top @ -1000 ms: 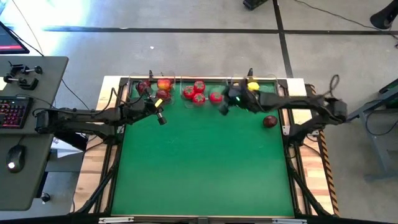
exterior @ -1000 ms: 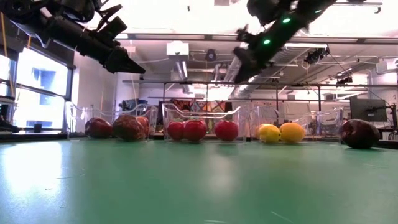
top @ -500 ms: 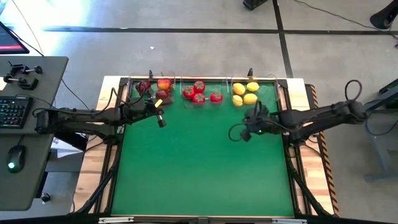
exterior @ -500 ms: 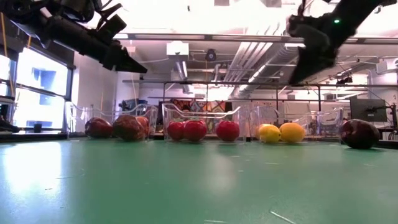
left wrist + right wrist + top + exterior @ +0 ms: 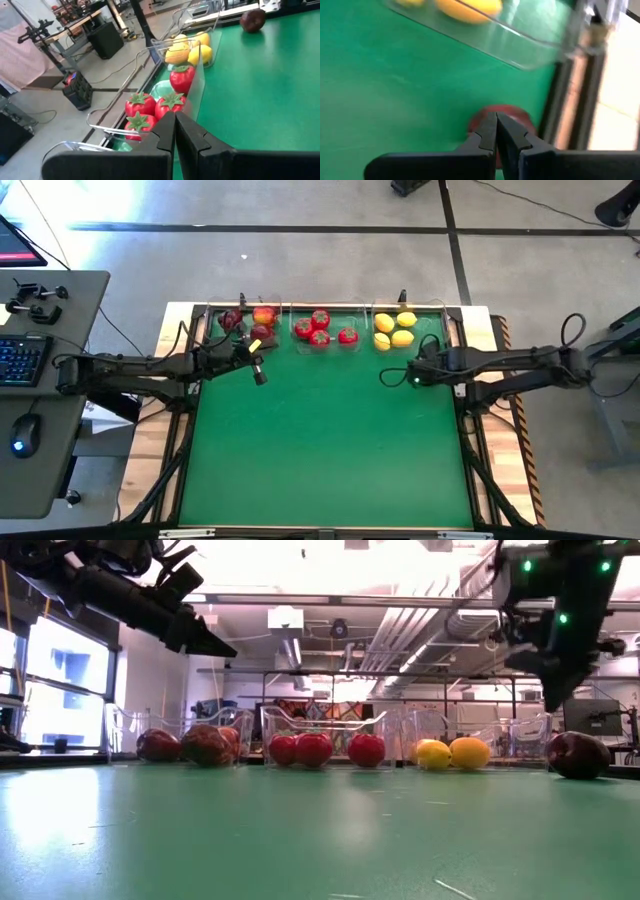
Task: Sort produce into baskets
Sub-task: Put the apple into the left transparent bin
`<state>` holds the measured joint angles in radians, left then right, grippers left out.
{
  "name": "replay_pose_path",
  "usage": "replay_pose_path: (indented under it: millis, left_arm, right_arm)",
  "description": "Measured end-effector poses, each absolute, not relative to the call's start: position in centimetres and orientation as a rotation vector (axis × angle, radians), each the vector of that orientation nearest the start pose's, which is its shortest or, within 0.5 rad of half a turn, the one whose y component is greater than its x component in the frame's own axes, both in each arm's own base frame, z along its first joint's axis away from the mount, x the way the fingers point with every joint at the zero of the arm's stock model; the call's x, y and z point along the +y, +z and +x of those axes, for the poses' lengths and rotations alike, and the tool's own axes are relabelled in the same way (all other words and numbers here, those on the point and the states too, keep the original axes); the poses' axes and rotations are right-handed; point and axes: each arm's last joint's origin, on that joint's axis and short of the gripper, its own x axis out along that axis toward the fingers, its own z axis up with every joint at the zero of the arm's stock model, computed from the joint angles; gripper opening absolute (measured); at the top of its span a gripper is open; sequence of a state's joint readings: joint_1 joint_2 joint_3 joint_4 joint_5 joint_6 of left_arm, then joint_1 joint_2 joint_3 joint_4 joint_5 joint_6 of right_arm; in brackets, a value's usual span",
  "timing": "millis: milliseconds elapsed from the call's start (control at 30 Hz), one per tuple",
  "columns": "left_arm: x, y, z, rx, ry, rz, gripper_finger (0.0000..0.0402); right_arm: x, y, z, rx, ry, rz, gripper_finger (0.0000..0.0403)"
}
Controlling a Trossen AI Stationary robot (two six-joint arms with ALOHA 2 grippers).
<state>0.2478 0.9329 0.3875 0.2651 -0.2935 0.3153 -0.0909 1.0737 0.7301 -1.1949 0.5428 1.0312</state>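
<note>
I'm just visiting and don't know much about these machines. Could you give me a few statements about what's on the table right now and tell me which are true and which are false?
1. One dark red apple lies loose on the green mat, outside the bins. True.
2. The lemons share a bin with the red green-topped fruits. False: each kind has its own clear bin.
3. The right gripper is shut and holds nothing. True.
4. The left gripper carries a lemon. False: it is shut and holds nothing.
5. The right gripper hangs above the loose apple. True.
</note>
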Motion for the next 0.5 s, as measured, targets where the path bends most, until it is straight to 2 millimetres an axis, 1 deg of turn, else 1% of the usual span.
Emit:
replay_pose_path:
  millis: [67,233,300,500]
  left_arm:
    - [5.6,21.3,18.7,0.366,0.489,0.312,0.0000]
    - [5.6,21.3,18.7,0.366,0.489,0.311,0.0000]
    - [5.6,21.3,18.7,0.364,0.488,0.305,0.0000]
    - [5.4,21.3,18.8,0.348,0.427,0.278,0.0000]
  right_arm:
    - [-3.3,21.1,14.0,1.115,-1.237,0.457,0.0000]
    - [-4.6,20.4,12.9,1.143,-1.363,0.432,0.0000]
    - [-5.0,20.1,12.6,1.155,-1.397,0.452,0.0000]
    - [-6.0,19.0,11.9,1.205,-1.405,0.514,0.0000]
